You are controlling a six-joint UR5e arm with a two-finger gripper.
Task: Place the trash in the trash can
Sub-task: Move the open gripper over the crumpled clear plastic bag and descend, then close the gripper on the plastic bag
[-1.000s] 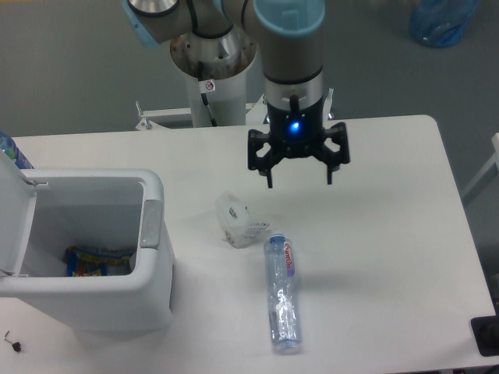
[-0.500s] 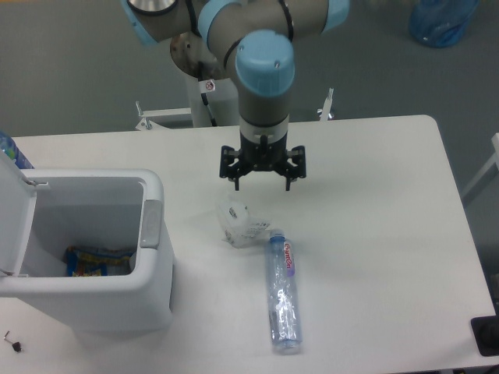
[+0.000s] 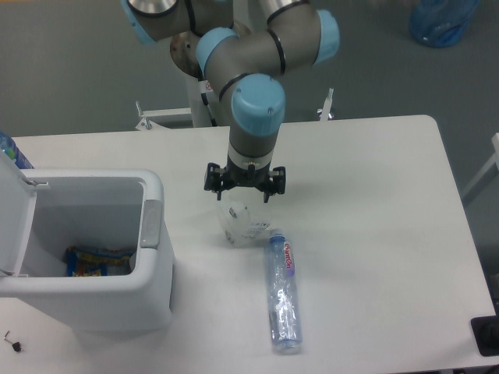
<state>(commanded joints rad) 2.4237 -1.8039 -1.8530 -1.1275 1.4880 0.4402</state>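
A small crumpled clear wrapper [image 3: 240, 224] with whitish print lies on the white table, just right of the trash can. Touching its lower right corner is a long clear water bottle [image 3: 281, 292] with a red-blue label, lying flat and pointing toward the front edge. My gripper [image 3: 242, 193] hangs open directly above the wrapper's far end, fingers spread to either side, holding nothing. The trash can [image 3: 153, 257], a large white boxy bin with a grey tab, stands open at the left with its lid [image 3: 17, 226] tipped up.
Colourful packaging [image 3: 92, 261] lies at the bottom of the bin. The arm's base column [image 3: 210, 78] rises behind the table's far edge. A blue bag [image 3: 441, 22] sits on the floor at the top right.
The gripper has travelled left and down, from over the table's middle to just above the wrapper, staying open. Wrapper and bottle have not moved.
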